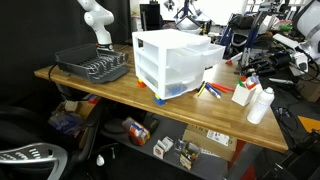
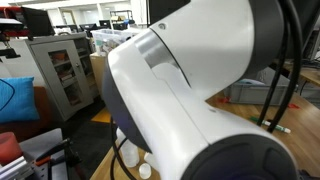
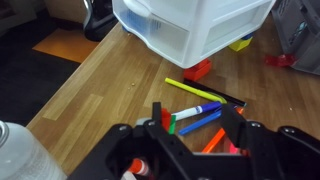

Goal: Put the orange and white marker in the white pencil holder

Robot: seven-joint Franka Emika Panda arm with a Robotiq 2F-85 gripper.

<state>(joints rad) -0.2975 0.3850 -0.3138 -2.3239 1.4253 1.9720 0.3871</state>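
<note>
In the wrist view my gripper (image 3: 198, 120) is open and empty, hovering over a cluster of markers on the wooden table. An orange marker (image 3: 214, 140) lies between the fingers, its lower end hidden by the gripper body, so I cannot tell if it has white on it. A blue and white marker with a blue cap (image 3: 200, 110), a blue one, a yellow one (image 3: 195, 90) and a black one lie beside it. The white pencil holder (image 1: 243, 93) with coloured pens stands near the table's end in an exterior view.
A big white drawer unit (image 1: 175, 62) stands mid-table, close behind the markers (image 3: 195, 25). A white capped bottle (image 1: 260, 104) stands by the holder and shows at the wrist view's corner (image 3: 20, 150). A black dish rack (image 1: 92, 66) sits at the far end. The arm (image 2: 190, 90) blocks an exterior view.
</note>
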